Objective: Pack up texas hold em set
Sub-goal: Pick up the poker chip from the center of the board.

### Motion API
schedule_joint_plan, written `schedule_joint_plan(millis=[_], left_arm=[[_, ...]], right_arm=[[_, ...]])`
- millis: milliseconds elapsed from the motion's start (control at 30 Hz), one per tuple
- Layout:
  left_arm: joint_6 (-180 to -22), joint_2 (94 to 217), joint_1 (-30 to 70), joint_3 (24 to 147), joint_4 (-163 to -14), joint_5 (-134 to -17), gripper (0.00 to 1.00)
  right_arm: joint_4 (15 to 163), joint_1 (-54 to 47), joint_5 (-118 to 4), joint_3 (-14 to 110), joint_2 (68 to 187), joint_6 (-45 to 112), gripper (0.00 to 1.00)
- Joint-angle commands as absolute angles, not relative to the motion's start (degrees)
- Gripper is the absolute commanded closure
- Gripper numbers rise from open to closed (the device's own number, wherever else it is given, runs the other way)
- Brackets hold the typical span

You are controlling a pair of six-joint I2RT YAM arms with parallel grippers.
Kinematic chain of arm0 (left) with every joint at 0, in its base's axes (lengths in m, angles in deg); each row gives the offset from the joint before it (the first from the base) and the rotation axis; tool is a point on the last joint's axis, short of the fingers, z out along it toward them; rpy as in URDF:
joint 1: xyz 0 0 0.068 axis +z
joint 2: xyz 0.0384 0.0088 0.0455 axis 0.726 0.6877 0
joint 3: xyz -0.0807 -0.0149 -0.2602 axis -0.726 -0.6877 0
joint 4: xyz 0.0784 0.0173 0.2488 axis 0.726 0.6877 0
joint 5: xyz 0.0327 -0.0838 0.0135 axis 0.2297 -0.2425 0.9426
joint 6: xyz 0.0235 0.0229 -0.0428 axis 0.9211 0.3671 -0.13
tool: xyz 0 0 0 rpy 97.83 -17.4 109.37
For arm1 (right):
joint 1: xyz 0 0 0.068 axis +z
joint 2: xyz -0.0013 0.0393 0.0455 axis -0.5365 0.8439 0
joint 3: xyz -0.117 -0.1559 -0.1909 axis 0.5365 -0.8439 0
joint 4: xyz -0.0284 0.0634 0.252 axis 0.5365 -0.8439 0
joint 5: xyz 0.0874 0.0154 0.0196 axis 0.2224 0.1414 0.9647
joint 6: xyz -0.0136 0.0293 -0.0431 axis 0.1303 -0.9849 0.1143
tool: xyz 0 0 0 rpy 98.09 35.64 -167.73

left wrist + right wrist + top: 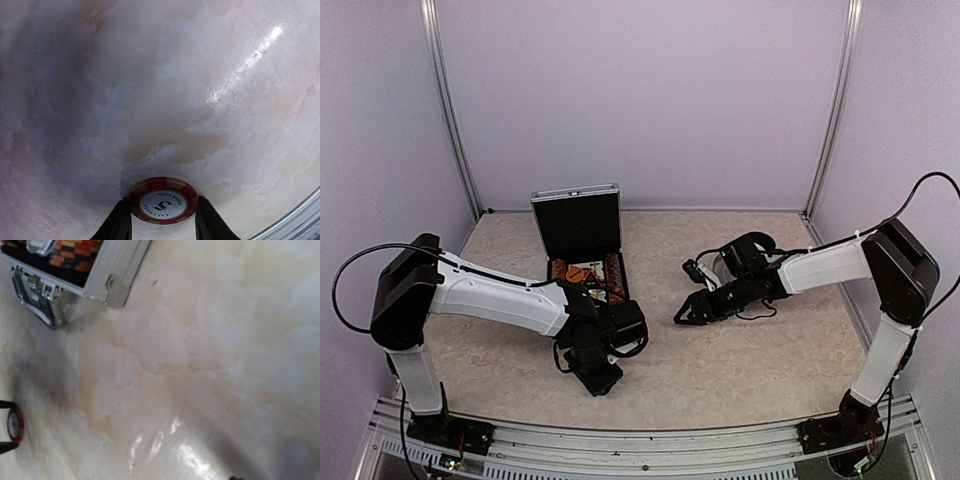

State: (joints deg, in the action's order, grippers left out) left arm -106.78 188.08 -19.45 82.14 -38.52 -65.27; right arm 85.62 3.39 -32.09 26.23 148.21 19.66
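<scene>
**Fig. Packing the poker set — one loose chip on the table.**

The briefcase [578, 225] stands open at the far middle of the table [740, 370]. Its lid [577, 215] is upright and its base faces the arm bases. In the overhead view I see rows of chips [615, 272] already bedded in the black lining, with some smaller pieces between them that I cannot make out. In the right wrist view a handle [35, 290] on the front edge of the case hangs down.

A single loose chip [163, 201], red and white with a "5" on its face, lies flat on the table on the near side of the case, apart from it. The left gripper [600, 378] is down over this chip with one finger at each side of the rim. The jaws already pinch the chip.

The right gripper [682, 316] hangs over bare table to the right of the case, its jaws parted and carrying nothing.

My reading is that the task is well along, since most of the set is in the case. What is left is to lift this chip, seat it in a row, lower the lid and fasten the latch. I see no other stray piece, though the arms hide part of the table.
</scene>
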Motion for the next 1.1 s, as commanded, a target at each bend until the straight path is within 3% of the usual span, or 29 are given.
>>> schedule_joint_plan(millis=[0,700,1067], left_arm=[[-106.2,190.1,-19.9,82.8,-43.8,-63.8,0.61],[-105.1,186.1,-18.7,84.4,-45.8,-63.7,0.60],[-105.8,184.9,-17.6,83.8,-48.8,-63.3,0.60]], right_arm=[[84.9,3.1,-32.0,26.2,146.8,20.0,0.42],[85.2,4.2,-31.7,26.7,147.6,19.0,0.41],[93.6,6.9,-24.3,25.3,150.4,12.4,0.45]])
